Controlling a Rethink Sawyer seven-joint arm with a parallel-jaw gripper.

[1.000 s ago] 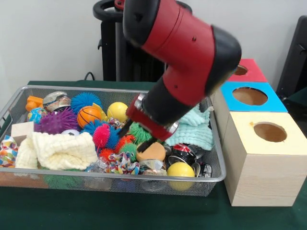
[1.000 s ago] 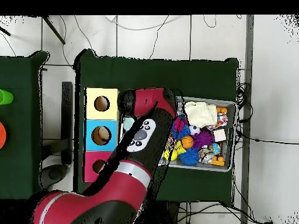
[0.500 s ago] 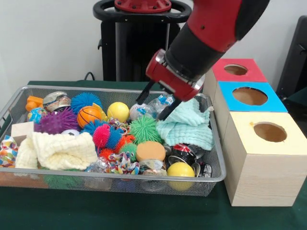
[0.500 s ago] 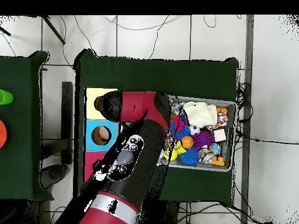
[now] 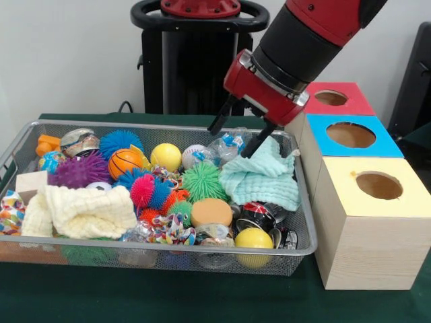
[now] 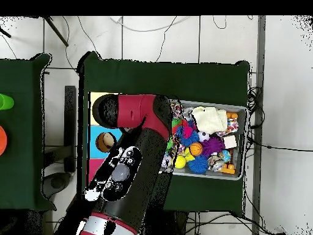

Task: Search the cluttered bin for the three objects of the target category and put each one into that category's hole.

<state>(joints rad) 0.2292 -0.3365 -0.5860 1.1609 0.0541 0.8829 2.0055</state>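
The bin [image 5: 168,250] of silver wire mesh is full of toys: spiky balls, a small basketball [image 5: 126,161], yellow balls [image 5: 254,237], an orange-topped disc [image 5: 211,212], a mint cloth [image 5: 262,178] and a cream cloth [image 5: 87,208]. My gripper [image 5: 234,138] hangs open and empty above the bin's back right part, over crumpled clear plastic [image 5: 229,145] and the edge of the mint cloth. The hole [image 5: 330,97] in the red-faced box lies to the right of the gripper, farthest back in the row. In the overhead view the arm [image 6: 137,153] hides the gripper and most of the boxes; the bin [image 6: 239,110] shows at right.
A blue-faced box [image 5: 350,134] and a yellow-faced box [image 5: 378,185] stand in a row in front of the red one, right of the bin. The black pedestal [image 5: 195,60] rises behind the bin. A wooden block [image 5: 30,183] lies at the bin's left end.
The gripper has lifted from low over the orange-topped disc and moved back and right toward the boxes. It holds nothing. The toys lie as before.
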